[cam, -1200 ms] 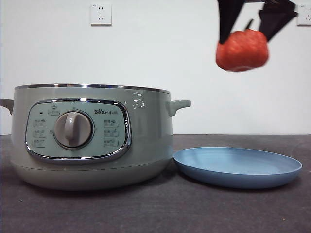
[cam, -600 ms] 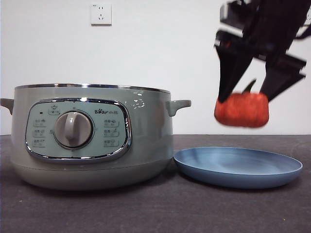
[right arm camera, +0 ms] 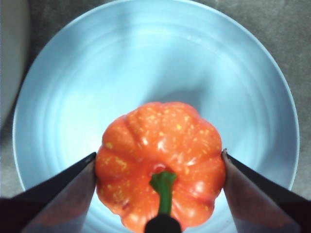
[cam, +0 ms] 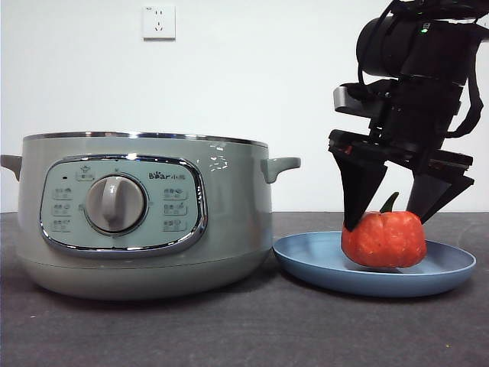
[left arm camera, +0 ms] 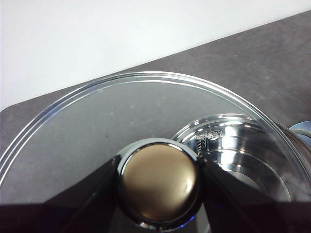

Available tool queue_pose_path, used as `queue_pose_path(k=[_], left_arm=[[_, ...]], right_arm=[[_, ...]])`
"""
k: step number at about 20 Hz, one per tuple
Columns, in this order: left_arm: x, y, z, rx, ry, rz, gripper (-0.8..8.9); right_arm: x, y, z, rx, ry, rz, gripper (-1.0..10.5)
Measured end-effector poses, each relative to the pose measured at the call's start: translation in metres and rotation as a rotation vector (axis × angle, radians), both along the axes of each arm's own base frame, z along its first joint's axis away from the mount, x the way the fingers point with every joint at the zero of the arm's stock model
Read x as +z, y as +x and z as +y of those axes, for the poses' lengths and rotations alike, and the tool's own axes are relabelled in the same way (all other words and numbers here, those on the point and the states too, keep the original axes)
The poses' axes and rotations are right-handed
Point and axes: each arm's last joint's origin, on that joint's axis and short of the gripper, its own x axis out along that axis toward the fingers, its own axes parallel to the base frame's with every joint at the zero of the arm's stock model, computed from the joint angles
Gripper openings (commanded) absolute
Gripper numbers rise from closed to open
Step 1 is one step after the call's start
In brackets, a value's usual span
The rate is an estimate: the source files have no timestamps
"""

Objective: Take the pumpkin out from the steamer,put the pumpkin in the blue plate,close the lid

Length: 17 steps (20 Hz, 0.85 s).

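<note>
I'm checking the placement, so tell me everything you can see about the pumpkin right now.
The pumpkin is small, squat and orange-red, ribbed, speckled with yellow flecks, with a curved dark green stem on top. Its surface looks slightly glossy, like plastic. It sits upright in the blue plate, toward the plate's right half in the front view. The right gripper has a black jaw against each of its sides. Whether its base rests fully on the plate is hard to tell.

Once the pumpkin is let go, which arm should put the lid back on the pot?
Probably the left. Its pincer is shut on the lid by the knob, above the open steamer. The right pincer grips the pumpkin, down at the blue plate.
</note>
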Motion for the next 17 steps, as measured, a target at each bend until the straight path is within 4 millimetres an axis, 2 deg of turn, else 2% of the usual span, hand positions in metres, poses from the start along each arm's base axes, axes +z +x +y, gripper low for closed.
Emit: queue_pose_path(k=[3,5,10,13,17], left_arm=[[0.000,0.000,0.000,0.000,0.000,0.000,-0.08],[0.000,0.000,0.000,0.000,0.001,0.000,-0.08],[-0.001,0.003,-0.003,-0.035,-0.007,0.017,-0.08],[-0.004,0.007,-0.006,-0.074,-0.015,0.039,-0.08],[-0.007,0.013,-0.010,-0.094,-0.013,0.065,-0.08]], right_arm=[[0.000,-0.002,0.002,0.005,-0.012,0.010,3.3],[-0.001,-0.002,0.002,0.007,-0.014,0.010,4.3],[-0.001,-0.003,0.002,0.007,-0.015,0.011,4.6],[-0.001,-0.005,0.001,0.007,-0.025,0.033,6.0],[0.012,-0.009,-0.001,0.002,-0.008,-0.003,6.0]])
